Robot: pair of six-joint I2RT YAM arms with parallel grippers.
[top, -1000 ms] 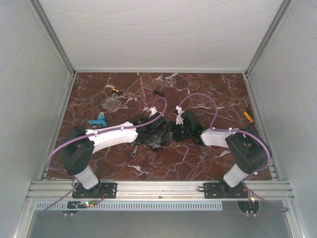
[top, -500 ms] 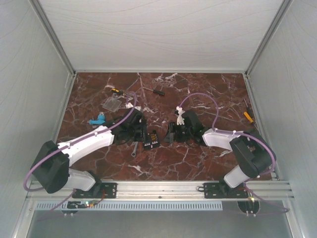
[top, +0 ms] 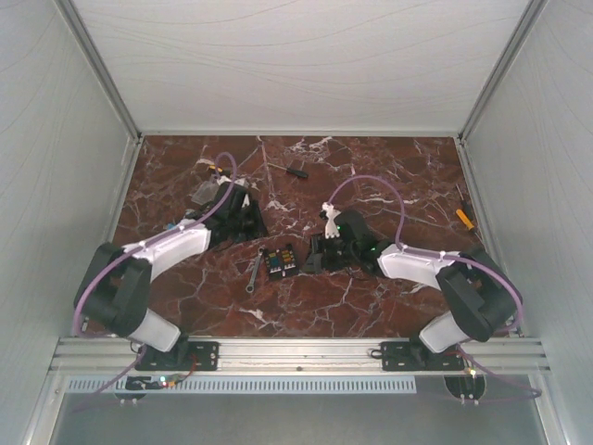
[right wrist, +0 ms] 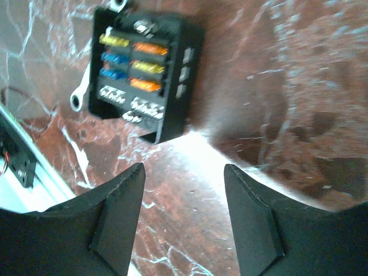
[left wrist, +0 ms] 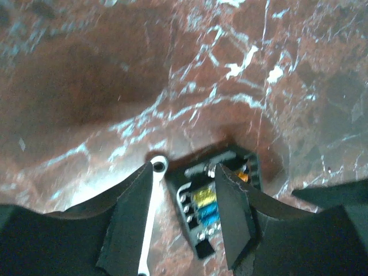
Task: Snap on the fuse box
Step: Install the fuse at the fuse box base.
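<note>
left gripper [left wrist: 185,172]: jaws part open, nothing held. The top view puts it far-left of the box, near it but apart, just beside the cover [top: 206,193].
right gripper [right wrist: 184,172]: jaws part open, empty. It is low over the tabletop [top: 389,176], and the box lies just ahead of its fingertips without touching them.
fuse box [top: 280,260]: sits open-side up on the tabletop between the two grippers. No cover on it yet.
box build: black moulded plastic, squarish, with hard edges and a mounting tab. Two rows of small fuses [right wrist: 150,49] in yellow, orange and blue, with bright metal terminals alongside.
cover: thin, flat, clear sheet-like piece lying on the stone. Detail is too small to read.
wrench [top: 252,273]: slim bright metal with a ring end, just beside the box's left edge. Contact cannot be told.
tabletop surface: polished red-brown marble with white veins, glossy, likely slick.
risk 1: the flat cover offers little edge to pinch, so the fingers may skid off or push it away.
risk 2: an unheld box may slide or tip on the smooth stone under a press.
risk 3: a cover set down skewed could ride on the fuses and fail to latch.
risk 4: the wrench could catch a finger or get wedged under the box.
</note>
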